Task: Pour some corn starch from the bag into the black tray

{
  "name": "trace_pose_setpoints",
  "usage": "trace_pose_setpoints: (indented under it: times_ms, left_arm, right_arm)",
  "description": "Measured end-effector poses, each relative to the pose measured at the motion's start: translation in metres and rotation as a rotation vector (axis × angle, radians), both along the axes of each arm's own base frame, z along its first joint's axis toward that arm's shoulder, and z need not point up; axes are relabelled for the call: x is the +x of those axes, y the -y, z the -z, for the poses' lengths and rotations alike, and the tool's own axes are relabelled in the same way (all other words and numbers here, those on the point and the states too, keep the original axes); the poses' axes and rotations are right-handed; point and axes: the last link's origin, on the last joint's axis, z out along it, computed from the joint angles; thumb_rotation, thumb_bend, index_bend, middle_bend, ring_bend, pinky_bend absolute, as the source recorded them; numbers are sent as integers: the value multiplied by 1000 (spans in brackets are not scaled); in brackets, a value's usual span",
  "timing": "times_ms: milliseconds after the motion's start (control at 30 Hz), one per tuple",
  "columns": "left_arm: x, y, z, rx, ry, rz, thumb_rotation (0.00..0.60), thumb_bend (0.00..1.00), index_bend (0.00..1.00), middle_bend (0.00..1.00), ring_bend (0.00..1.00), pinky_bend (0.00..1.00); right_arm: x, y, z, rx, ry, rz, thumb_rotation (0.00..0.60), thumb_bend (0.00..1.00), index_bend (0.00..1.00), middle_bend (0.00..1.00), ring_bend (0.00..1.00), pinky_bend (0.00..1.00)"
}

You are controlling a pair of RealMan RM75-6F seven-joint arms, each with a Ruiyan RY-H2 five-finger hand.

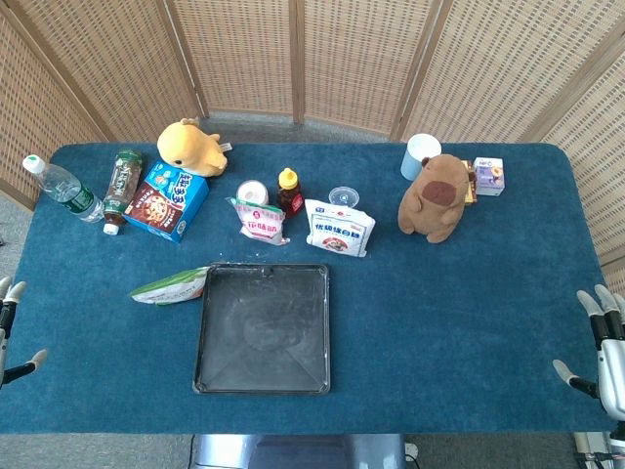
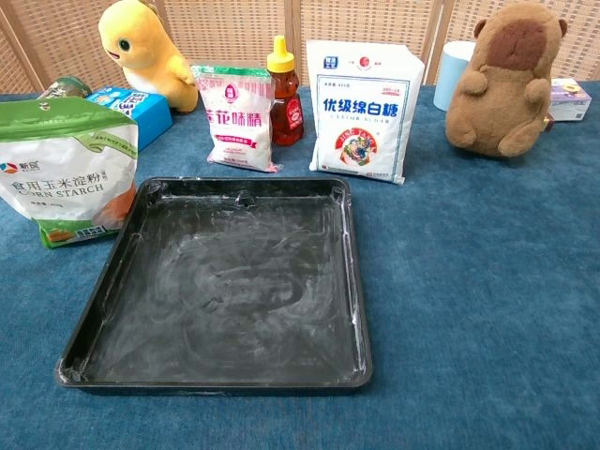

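The corn starch bag is white and green and stands upright just left of the black tray. From the head view the bag shows at the tray's far left corner. White powder dusts the tray floor. My left hand is at the left table edge, fingers apart, holding nothing. Over at the right edge is my right hand, also spread and holding nothing. Both hands are far from the bag and absent from the chest view.
Behind the tray stand a pink-labelled white bag, a honey bottle and a white sugar bag. A brown capybara plush, a yellow plush, a blue box and two bottles line the back.
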Motion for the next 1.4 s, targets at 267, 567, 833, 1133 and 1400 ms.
trace_pose_setpoints:
  times_ms: [267, 567, 833, 1133, 1400]
  left_arm:
    - [-4, -5, 5, -19, 7, -14, 600, 163, 0, 0, 0, 80]
    - [-3, -34, 31, -78, 105, 34, 600, 163, 9, 0, 0, 80]
    - [12, -69, 72, -151, 188, 91, 600, 162, 19, 0, 0, 80]
    - [18, -97, 112, -196, 211, 75, 600, 161, 71, 0, 0, 80]
    - [31, -120, 143, -203, 235, 96, 600, 161, 120, 0, 0, 80]
  right_arm:
    - [0, 0, 0, 2, 4, 2, 600, 78, 109, 3, 0, 0]
    - [0, 0, 0, 8, 15, 2, 600, 78, 108, 4, 0, 0]
    - [-2, 1, -2, 1, 17, 7, 600, 79, 108, 4, 0, 0]
    - [-3, 2, -1, 5, 24, 11, 600, 78, 109, 4, 0, 0]
    - [-4, 2, -1, 10, 32, 15, 600, 79, 108, 4, 0, 0]
